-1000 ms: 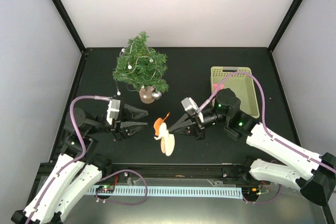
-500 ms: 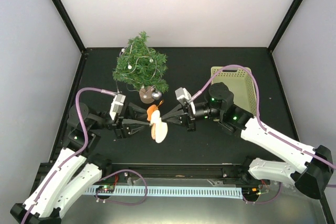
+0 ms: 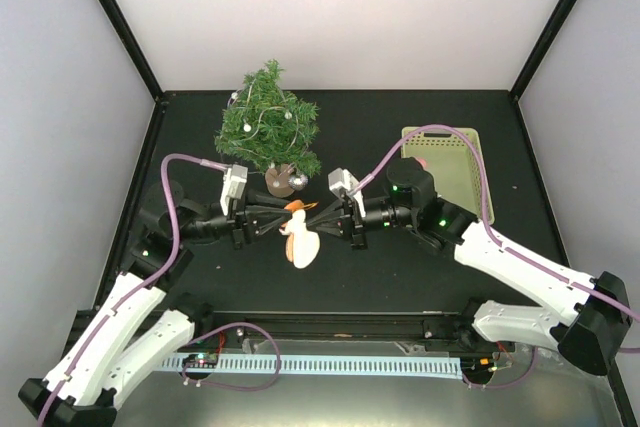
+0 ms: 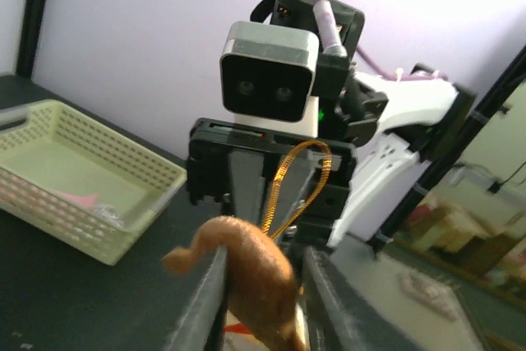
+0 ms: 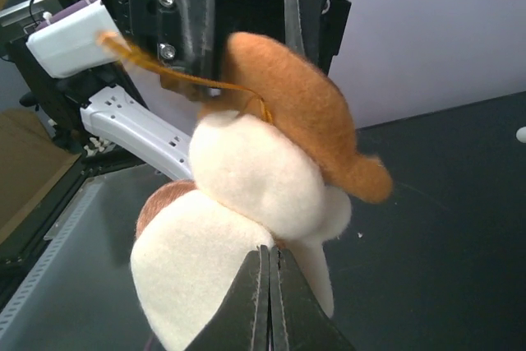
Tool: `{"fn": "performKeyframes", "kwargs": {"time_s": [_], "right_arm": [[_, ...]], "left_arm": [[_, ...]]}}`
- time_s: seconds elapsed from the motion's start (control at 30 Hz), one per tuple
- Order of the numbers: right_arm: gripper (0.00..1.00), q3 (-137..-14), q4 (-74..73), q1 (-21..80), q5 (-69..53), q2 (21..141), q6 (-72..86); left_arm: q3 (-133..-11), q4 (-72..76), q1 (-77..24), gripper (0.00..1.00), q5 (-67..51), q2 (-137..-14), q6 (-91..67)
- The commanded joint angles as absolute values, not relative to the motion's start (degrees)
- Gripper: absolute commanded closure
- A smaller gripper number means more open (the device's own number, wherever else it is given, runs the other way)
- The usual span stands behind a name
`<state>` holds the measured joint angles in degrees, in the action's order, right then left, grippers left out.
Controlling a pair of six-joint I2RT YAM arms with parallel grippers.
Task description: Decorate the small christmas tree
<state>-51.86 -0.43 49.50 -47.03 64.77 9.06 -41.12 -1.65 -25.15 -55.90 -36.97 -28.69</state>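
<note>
The small christmas tree (image 3: 268,127) stands at the back left on its wood disc base (image 3: 281,183), with a silver bead string and small baubles on it. My right gripper (image 3: 312,220) (image 5: 269,252) is shut on a felt figure ornament (image 3: 300,240) (image 5: 255,178) with a white body, orange hat and gold hanging loop (image 4: 300,178). It holds the ornament in the air in front of the tree. My left gripper (image 3: 290,215) (image 4: 267,256) faces it, its fingers on either side of the orange hat (image 4: 255,277), with a small gap on one side.
A pale green lattice basket (image 3: 470,177) (image 4: 82,170) sits at the back right behind the right arm, with a pink item (image 4: 78,199) in it. Black frame posts stand at the table's back corners.
Both grippers have moved toward the tree and toward each other. The right one carried the ornament up and left. The left one's fingers have come around the ornament's hat.
</note>
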Motion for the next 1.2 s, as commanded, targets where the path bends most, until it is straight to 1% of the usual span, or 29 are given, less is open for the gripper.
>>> {"fn": "performKeyframes", "kwargs": {"time_s": [0.0, 0.03, 0.07, 0.13, 0.17, 0.23, 0.27, 0.3, 0.37, 0.5, 0.63, 0.77, 0.87, 1.17], "right_arm": [[0.99, -53.8, -2.2, 49.8, -44.7, 65.0, 7.1], [0.99, -53.8, -2.6, 49.8, -43.6, 65.0, 7.0], [0.97, -54.0, -3.2, 49.8, -41.9, 64.9, 7.2], [0.87, -54.5, -4.6, 49.8, -35.6, 64.5, 8.1], [0.79, -54.8, -5.4, 49.9, -32.2, 64.2, 9.0], [0.56, -56.0, -7.4, 50.6, -23.0, 63.8, 12.1], [0.51, -56.9, -9.1, 50.9, -19.2, 63.6, 13.3], [0.49, -58.0, -10.7, 51.7, -15.4, 63.4, 13.9], [0.48, -59.6, -13.7, 54.4, -8.2, 62.6, 13.6], [0.45, -60.1, -13.9, 61.8, 7.1, 61.6, 13.0], [0.41, -61.0, -12.4, 68.3, 17.9, 62.4, 12.8], [0.38, -63.2, -10.9, 73.6, 24.4, 65.8, 13.1], [0.36, -68.2, -13.4, 76.1, 29.9, 70.7, 12.4], [0.35, -78.5, -24.2, 76.7, 38.1, 80.7, 13.1]], "left_arm": [[-43.8, -4.6, -25.4, 0.86, -53.8, -37.9, -27.7], [-43.9, -4.7, -25.4, 0.94, -53.3, -37.9, -27.9], [-43.9, -4.7, -25.4, 0.98, -52.1, -37.8, -28.3], [-43.8, -5.0, -25.4, 0.98, -49.6, -37.7, -30.4], [-43.5, -4.7, -25.4, 0.98, -48.6, -37.7, -32.0], [-43.4, -4.7, -25.4, 0.98, -46.0, -37.6, -34.4], [-43.4, -5.6, -25.4, 0.98, -43.9, -37.6, -35.3], [-43.5, -6.8, -25.4, 0.98, -41.3, -37.6, -36.3], [-43.4, -7.9, -25.3, 0.99, -37.6, -37.6, -38.2], [-42.9, -5.3, -25.3, 0.99, -34.1, -37.3, -44.5], [-43.0, -3.7, -25.3, 0.98, -31.5, -37.8, -49.1], [-42.2, -0.7, -25.3, 0.98, -32.2, -38.5, -52.6], [-41.3, 1.0, -25.4, 0.98, -32.7, -38.8, -55.4], [-39.9, 2.0, -25.4, 0.98, -31.2, -36.9, -58.2]]}}
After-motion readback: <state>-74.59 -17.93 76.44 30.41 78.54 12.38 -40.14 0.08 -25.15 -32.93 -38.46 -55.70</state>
